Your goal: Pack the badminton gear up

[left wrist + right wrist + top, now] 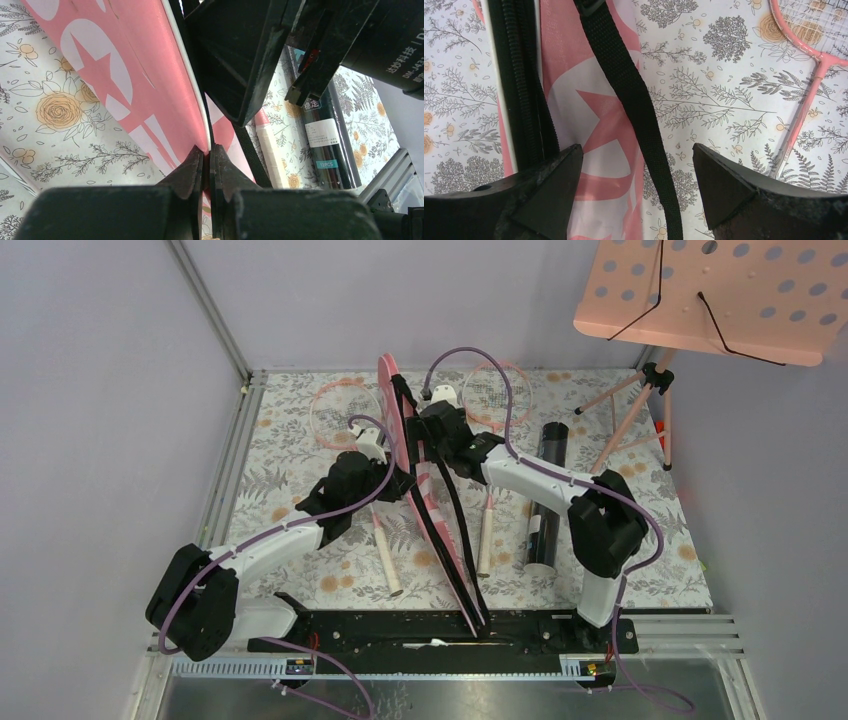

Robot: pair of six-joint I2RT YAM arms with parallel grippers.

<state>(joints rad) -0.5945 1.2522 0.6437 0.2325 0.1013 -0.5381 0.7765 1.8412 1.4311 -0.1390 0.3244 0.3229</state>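
The left jaws are pinched shut on the white-piped edge of the pink cover (125, 75). Their two fingers (192, 170) press together with only the cover's rim between them. The right jaws stand wide open over the same cover: one finger (549, 175) sits just beside its black zipped edge, the other out over the floral desk (724, 75). Between them run the cover's pink face and its black strap (634, 100) — neither is gripped on this side.

Seen from above, the cover stands up on edge in the middle of the desk. It runs from the far side down to the near rail between the two arm bases, with the strap trailing along its right side.

The left-hand racket (386, 558) lies flat to the cover's left, head far and white handle toward the near edge. The right-hand racket (486, 540) lies on the other side, its head partly hidden by the right arm. The black tube (545, 490) lies just right of that handle, roughly parallel to it — near, but apart.

A pink music stand (700, 295) rises at the far right corner.
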